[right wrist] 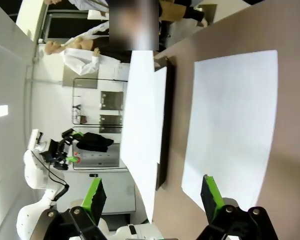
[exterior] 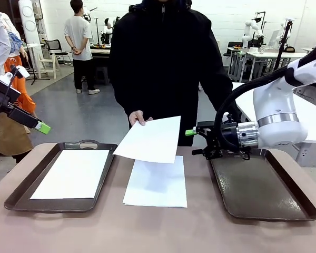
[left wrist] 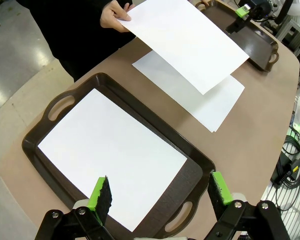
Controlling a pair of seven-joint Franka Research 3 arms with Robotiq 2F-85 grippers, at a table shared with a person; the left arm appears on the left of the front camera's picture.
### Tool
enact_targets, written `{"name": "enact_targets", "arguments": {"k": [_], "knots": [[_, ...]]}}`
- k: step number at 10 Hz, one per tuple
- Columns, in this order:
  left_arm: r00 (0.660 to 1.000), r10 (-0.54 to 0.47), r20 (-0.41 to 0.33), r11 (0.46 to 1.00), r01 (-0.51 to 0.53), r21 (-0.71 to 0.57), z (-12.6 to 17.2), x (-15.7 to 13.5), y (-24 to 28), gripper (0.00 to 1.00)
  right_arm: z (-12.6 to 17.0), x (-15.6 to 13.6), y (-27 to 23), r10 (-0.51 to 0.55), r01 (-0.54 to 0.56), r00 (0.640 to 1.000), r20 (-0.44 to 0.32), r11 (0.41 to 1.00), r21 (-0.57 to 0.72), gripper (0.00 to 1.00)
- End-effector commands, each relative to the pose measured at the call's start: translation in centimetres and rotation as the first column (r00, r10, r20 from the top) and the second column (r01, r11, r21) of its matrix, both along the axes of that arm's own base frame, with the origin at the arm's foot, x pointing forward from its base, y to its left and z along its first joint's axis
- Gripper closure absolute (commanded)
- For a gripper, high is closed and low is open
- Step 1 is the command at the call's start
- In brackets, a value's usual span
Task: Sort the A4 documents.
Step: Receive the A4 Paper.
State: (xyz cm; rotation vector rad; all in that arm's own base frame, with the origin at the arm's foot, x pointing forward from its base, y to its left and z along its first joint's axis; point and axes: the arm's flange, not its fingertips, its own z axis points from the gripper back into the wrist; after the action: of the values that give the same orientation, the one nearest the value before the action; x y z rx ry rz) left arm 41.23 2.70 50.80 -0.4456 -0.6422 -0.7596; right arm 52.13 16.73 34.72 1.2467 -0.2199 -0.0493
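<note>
1. Left gripper: jaws wide, nothing between the green pads. I see it raised off the table's left side, looking down at the near end of the left tray.
2. Right gripper: jaws wide, empty. In the front view it lies sideways over the far left corner of the right tray, fingers pointing toward the middle of the table. It is near the held sheet but not touching it.
3. Left tray: dark, with handles, on the table's left side. One white sheet lies flat inside it, with a strip of bare tray floor beside it at one end.
4. Right tray: dark, on the table's right side, with a bare floor.
5. Stack: white A4 paper, flat on the table between the two trays. Offset edges at one corner show at least two sheets. I cannot tell the full count.
6. Held sheet: one white A4 sheet in the air above the far end of the stack, tilted. The person's hand pinches its far left corner.
7. Table: brown top with rounded corners. The person stands at the far edge in a black top.
</note>
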Motion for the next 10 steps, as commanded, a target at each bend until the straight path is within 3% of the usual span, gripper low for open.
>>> {"name": "enact_targets", "arguments": {"k": [1,5,10], "knots": [[1.0,-0.008,0.003,1.0,0.008,0.012,-0.1,-0.1,0.0,0.0,-1.1,1.5,1.2,-0.003,0.002,1.0,0.027,0.998,0.055,0.0],[1.0,-0.008,0.003,1.0,0.008,0.012,-0.1,-0.1,0.0,0.0,-2.8,4.2,3.6,-0.008,0.007,1.0,0.019,0.997,0.08,0.0],[1.0,-0.008,0.003,1.0,0.008,0.012,-0.1,-0.1,0.0,0.0,-2.5,6.2,4.5,-0.028,0.022,0.998,0.054,0.992,0.12,0.0]]}}
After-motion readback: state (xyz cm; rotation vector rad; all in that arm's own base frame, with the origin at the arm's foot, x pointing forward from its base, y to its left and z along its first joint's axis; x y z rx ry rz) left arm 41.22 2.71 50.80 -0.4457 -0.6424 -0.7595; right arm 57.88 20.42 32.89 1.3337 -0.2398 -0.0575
